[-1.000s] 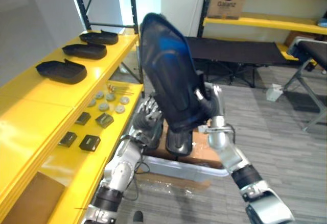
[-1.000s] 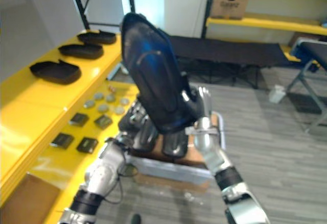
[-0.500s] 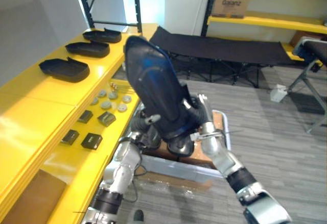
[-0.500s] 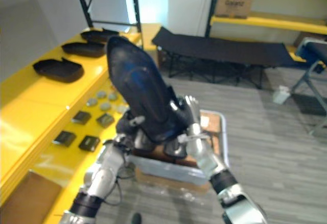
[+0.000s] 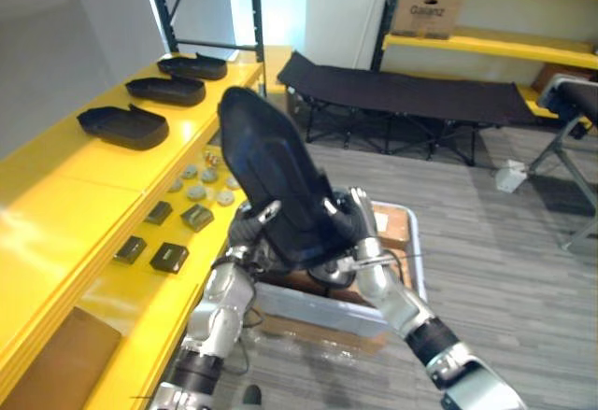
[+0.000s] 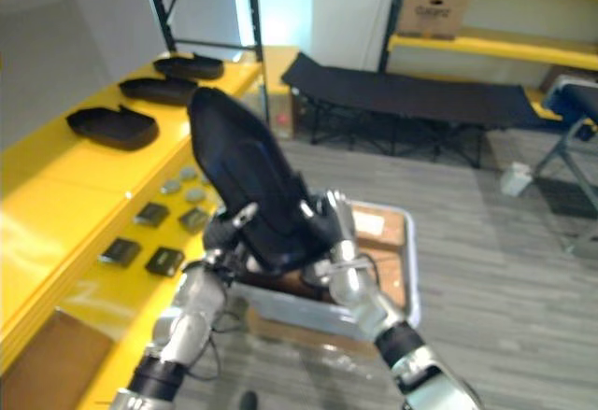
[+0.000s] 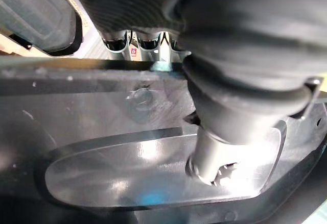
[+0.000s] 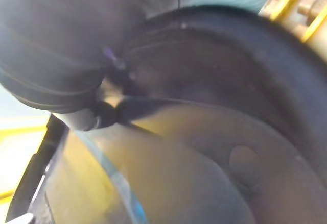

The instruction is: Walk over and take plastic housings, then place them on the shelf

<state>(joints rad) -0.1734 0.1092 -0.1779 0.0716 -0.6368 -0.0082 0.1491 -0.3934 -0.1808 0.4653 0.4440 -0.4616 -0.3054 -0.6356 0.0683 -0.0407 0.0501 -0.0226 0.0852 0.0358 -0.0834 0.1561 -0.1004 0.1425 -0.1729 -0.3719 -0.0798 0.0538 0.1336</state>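
I hold a long black plastic housing (image 5: 276, 186) in front of me, tilted with its narrow end up and to the left. My left hand (image 5: 249, 234) grips its lower left edge; in the left wrist view the thumb (image 7: 219, 147) presses on the housing's face (image 7: 102, 132) with the fingers curled behind its rim. On its lower right side my right hand (image 5: 360, 242) is shut, and the housing (image 8: 204, 147) shows close up in the right wrist view. Three more black housings (image 5: 123, 127) lie in a row on the yellow shelf (image 5: 56, 186) at the left.
Below the shelf top, a lower yellow level carries grey discs (image 5: 196, 186), small black blocks (image 5: 161, 257) and a cardboard box (image 5: 56, 363). A grey crate (image 5: 322, 300) stands on the floor under my hands. A black folding cot (image 5: 402, 88) and a chair (image 5: 570, 102) lie further back.
The housing has come down and tilted over to the left. My left hand has closed on its edge. The view has also shifted.
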